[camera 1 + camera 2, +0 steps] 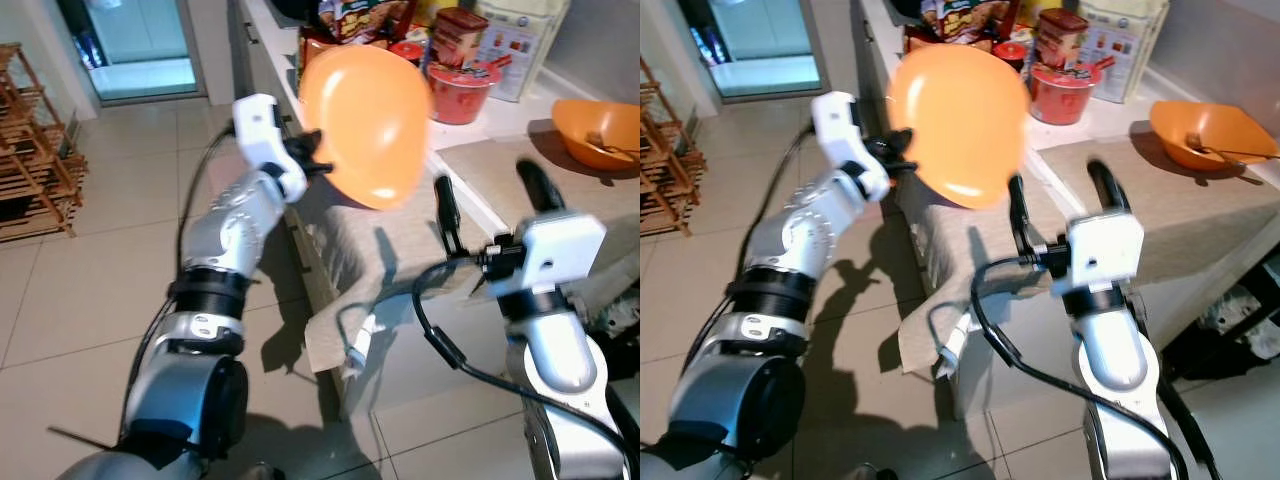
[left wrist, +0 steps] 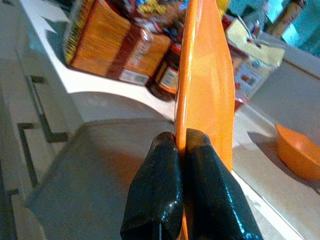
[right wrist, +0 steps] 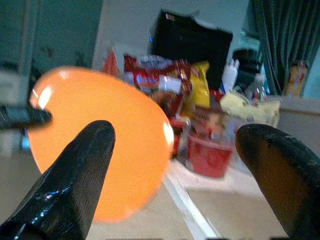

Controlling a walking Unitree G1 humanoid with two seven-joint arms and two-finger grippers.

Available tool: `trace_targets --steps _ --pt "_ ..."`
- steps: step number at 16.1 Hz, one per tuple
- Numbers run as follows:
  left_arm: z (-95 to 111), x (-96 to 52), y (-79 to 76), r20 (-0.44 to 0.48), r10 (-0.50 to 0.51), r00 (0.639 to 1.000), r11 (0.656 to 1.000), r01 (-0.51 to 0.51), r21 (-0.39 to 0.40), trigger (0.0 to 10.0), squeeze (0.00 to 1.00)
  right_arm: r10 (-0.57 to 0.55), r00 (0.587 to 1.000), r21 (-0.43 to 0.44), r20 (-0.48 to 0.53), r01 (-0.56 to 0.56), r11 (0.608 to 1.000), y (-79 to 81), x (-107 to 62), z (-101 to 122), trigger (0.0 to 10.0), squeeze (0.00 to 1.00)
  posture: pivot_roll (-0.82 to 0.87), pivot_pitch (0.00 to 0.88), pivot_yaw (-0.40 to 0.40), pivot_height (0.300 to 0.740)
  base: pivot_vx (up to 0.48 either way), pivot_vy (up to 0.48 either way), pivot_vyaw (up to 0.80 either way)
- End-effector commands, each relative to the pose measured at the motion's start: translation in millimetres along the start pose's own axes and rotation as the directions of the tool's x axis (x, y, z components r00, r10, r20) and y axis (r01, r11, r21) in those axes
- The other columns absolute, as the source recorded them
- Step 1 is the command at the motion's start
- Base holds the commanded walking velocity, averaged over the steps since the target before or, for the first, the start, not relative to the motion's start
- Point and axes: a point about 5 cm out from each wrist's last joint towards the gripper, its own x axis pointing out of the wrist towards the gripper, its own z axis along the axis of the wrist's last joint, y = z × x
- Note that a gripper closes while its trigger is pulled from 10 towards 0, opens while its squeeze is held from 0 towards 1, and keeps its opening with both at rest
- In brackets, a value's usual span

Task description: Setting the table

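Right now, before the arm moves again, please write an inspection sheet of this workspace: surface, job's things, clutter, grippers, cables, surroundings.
Surface: counter covered with a beige cloth that hangs over its edge.
Job's things: orange plate held on edge above the counter; orange bowl at the far right with a utensil inside.
Clutter: red cup, snack bags and a white box at the back of the counter.
Grippers: left gripper shut on the plate's rim; right gripper open above the cloth, holding nothing.
Cables: black cable looping beside the right arm.
Surroundings: tiled floor; wooden rack to the left; doorway beyond.
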Motion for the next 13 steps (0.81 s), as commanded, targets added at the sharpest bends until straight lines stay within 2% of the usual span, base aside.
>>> trace_targets --steps 1,3,4,8,10,13 --pt "3.7 -4.0 9.5 0.019 0.047 0.999 0.998 -0.048 0.042 0.0 0.0 0.007 1.0 -0.02 -0.006 -0.008 1.0 1.7 -1.8 -2.8 10.0 0.0 -0.13 0.0 0.028 0.74 0.0 0.0 0.0" --pt "11.4 -5.2 11.8 0.076 0.058 0.995 0.998 -0.06 0.025 0.0 0.0 0.015 0.999 -0.014 -0.036 -0.015 1.0 4.5 -5.1 -8.9 10.0 0.0 -0.12 0.001 0.026 0.74 0.0 0.0 0.0" --pt "16.6 -6.5 13.4 0.106 0.069 0.992 0.996 -0.074 0.043 0.0 0.0 0.016 0.999 -0.01 -0.051 -0.016 1.0 5.1 -6.2 -12.4 10.0 0.0 -0.12 0.002 0.025 0.74 0.0 0.0 0.0" --pt "35.8 -18.4 46.4 0.205 0.197 0.959 0.94 -0.244 0.238 0.0 0.0 0.012 0.996 -0.01 -0.088 -0.013 1.0 5.0 -9.9 -22.7 10.0 0.0 -0.11 0.005 0.021 0.74 0.0 0.0 0.0" --pt "40.8 -24.5 59.1 0.225 0.232 0.946 0.924 -0.287 0.253 0.0 0.0 0.026 0.992 -0.012 -0.126 -0.028 1.0 6.0 -13.9 -32.7 10.0 0.0 -0.11 0.005 0.018 0.74 0.0 0.0 0.0" --pt "39.1 -26.6 60.9 0.23 0.236 0.944 0.915 -0.296 0.273 0.0 0.0 0.031 0.99 -0.009 -0.14 -0.033 0.999 6.2 -15.0 -36.3 10.0 0.0 -0.1 0.005 0.016 0.74 0.0 0.0 0.0"
